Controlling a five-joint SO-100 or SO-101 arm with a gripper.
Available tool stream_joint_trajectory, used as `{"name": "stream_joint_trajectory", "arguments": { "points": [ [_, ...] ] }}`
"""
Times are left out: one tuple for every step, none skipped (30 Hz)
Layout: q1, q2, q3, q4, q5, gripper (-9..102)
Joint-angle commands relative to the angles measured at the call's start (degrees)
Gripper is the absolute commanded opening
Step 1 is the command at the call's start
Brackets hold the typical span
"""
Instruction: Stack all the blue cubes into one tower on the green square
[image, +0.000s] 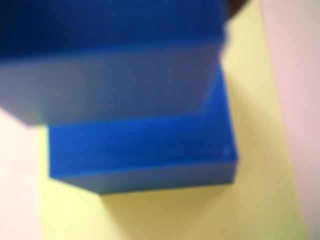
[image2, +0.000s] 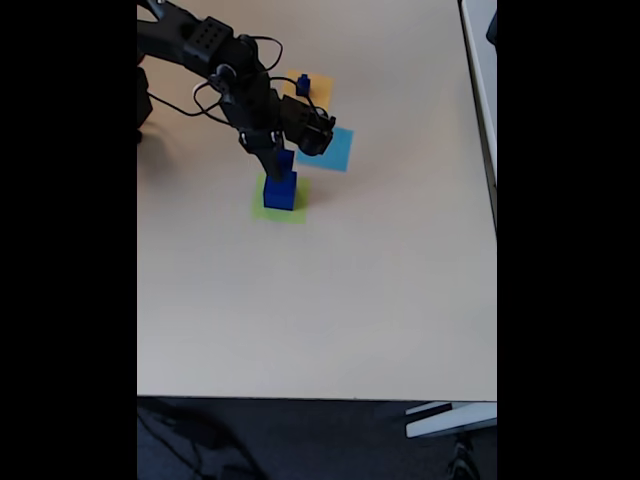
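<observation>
In my wrist view the picture is soft, but I read two solid dark blue blocks: the medium dark blue cube (image: 110, 80) close under my camera, and below it the large dark blue cube (image: 142, 150), which sits on the flat, thin light-green square patch (image: 250, 200) with green showing on most sides. I judge the medium cube is carried square over the large one so that the faces will meet flat and the tower will begin straight; whether the two already touch I cannot tell. In the fixed view my black arm (image2: 205, 45) reaches in from the upper left, bends at the elbow and points its wrist down, so my pincer (image2: 281, 160) hangs right above the large cube on the green patch. It seems clamped on the medium cube, its fingers at the cube's sides. The small dark blue cube (image2: 303, 85) waits on the flat orange square patch (image2: 318, 90), beyond the flat light-blue square patch (image2: 335, 150), on the pale tabletop (image2: 380, 280).
</observation>
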Motion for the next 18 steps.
{"name": "stream_joint_trajectory", "arguments": {
  "points": [
    [0.8,1.9,0.4,-2.8,-0.5,4],
    [1.0,1.7,0.4,-3.2,-0.6,5],
    [1.1,1.4,0.4,-3.4,-0.6,5],
    [1.1,1.4,0.4,-3.4,-0.4,5],
    [1.1,1.4,0.3,-3.5,-0.4,5],
    [1.1,1.4,0.3,-3.5,-0.4,5],
    [1.1,1.4,0.3,-3.5,-0.4,5],
    [1.1,1.3,0.3,-3.5,-0.2,5],
    [1.1,1.2,0.3,-3.6,-0.1,5],
    [1.1,1.1,0.3,-3.8,0.0,5],
    [0.9,1.1,0.3,-3.9,0.3,5],
    [0.7,1.1,0.3,-4.0,0.5,5],
    [0.5,1.0,0.4,-4.0,0.8,5],
    [0.4,0.9,0.5,-4.0,1.2,5],
    [0.3,0.8,0.9,-4.3,1.4,5],
    [0.2,0.7,1.1,-4.7,1.5,5],
    [0.1,0.5,1.1,-4.9,1.6,5],
    [-0.1,0.4,1.3,-5.1,1.8,5]
  ]
}}
